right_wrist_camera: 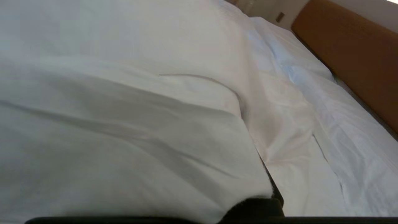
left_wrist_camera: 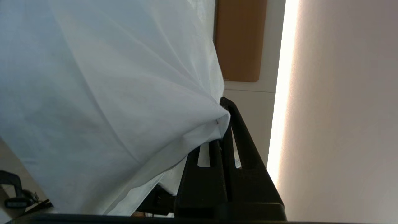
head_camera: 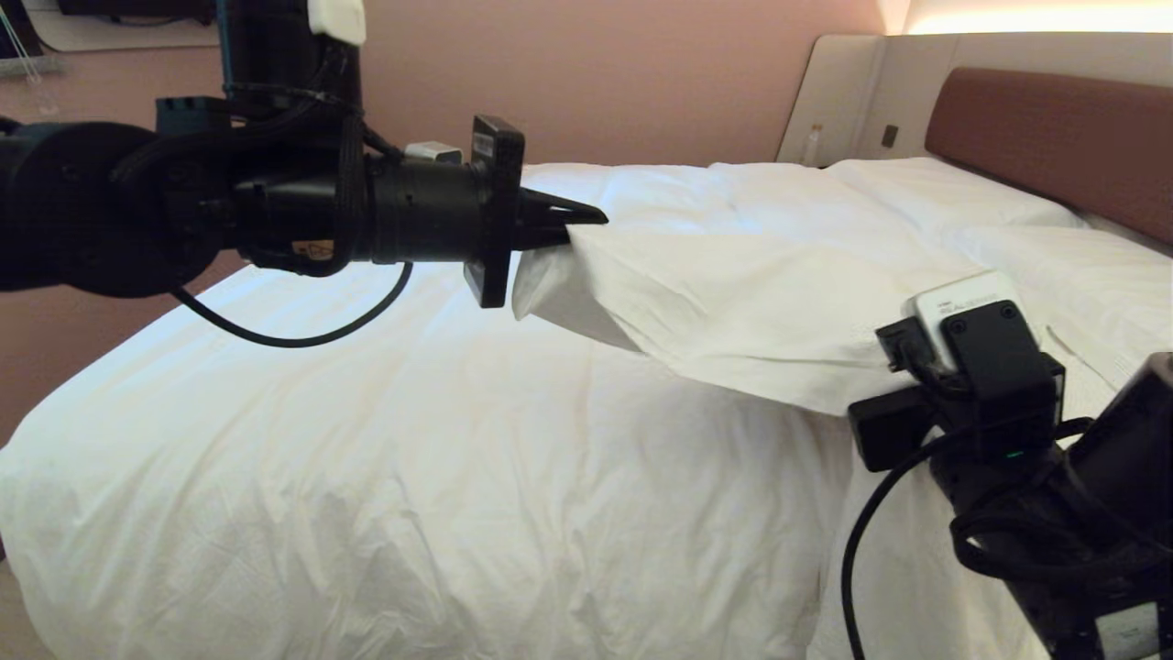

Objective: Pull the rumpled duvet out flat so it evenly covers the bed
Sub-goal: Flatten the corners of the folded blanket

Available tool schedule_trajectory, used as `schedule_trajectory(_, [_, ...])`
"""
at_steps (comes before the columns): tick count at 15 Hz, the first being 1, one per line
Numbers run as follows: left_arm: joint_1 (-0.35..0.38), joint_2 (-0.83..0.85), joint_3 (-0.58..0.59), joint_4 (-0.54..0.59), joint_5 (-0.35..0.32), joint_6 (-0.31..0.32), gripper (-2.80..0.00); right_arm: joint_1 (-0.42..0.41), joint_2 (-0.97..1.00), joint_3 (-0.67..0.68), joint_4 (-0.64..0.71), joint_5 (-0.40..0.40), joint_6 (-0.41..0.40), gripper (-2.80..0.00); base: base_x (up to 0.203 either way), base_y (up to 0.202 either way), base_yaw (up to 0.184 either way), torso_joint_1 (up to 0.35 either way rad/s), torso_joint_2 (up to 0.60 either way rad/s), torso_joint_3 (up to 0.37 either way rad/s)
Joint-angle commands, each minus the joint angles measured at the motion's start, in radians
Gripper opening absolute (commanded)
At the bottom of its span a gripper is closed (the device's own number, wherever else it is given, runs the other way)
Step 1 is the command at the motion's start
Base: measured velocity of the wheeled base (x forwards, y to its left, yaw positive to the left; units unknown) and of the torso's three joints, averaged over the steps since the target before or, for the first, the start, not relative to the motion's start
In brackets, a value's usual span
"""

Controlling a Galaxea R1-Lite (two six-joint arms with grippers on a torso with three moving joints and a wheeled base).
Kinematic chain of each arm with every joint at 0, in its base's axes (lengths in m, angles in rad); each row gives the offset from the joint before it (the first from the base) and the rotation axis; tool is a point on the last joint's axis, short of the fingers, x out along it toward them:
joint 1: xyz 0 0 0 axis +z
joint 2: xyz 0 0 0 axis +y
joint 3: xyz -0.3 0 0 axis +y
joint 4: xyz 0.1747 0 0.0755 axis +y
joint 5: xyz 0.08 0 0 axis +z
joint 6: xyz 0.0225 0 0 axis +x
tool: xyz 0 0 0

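Pinching a duvet corner, the left gripper sits left of centre. The right gripper (lower right, fingers pressed together on the edge) should be drawn level with it, toward the brown headboard.

The duvet is soft white cloth, matt and puffy, creased all over with fine wrinkles, and where it lifts off the bed the fabric goes thin enough to let light through. The left claw is matt black plastic, smooth-sided, with a slightly grainy face up close in the wrist view. The right arm's camera housing is a matt silver-white block, held by a black bracket. Cables look like smooth black rubber. The headboard is brown padded upholstery with a fine weave, no shine. Beige panels beside it look smooth and matt.
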Motion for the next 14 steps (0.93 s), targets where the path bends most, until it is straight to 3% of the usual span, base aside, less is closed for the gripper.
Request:
schedule_trajectory(1, [-0.005,-0.006,0.015,-0.001,-0.001,-0.005,-2.80,-0.022,-0.063,0.005,0.102,-0.016,0.033,-2.80,0.000,0.000,0.000,0.000,0.00,0.000])
schedule_trajectory(5, [-0.036,-0.022,0.091,0.002,0.003,0.069,-2.80,-0.065,-0.154,0.041,0.212,-0.016,0.108,-2.80,0.000,0.000,0.000,0.000,0.00,0.000])
schedule_trajectory(11, [-0.129,-0.055,0.258,-0.001,0.020,0.154,-2.80,-0.124,-0.299,0.031,0.350,-0.044,0.143,-2.80,0.000,0.000,0.000,0.000,0.00,0.000])
schedule_trajectory(14, [-0.159,-0.057,0.285,-0.001,0.032,0.167,-2.80,-0.131,-0.318,0.033,0.413,-0.051,0.198,-2.80,0.000,0.000,0.000,0.000,0.00,0.000])
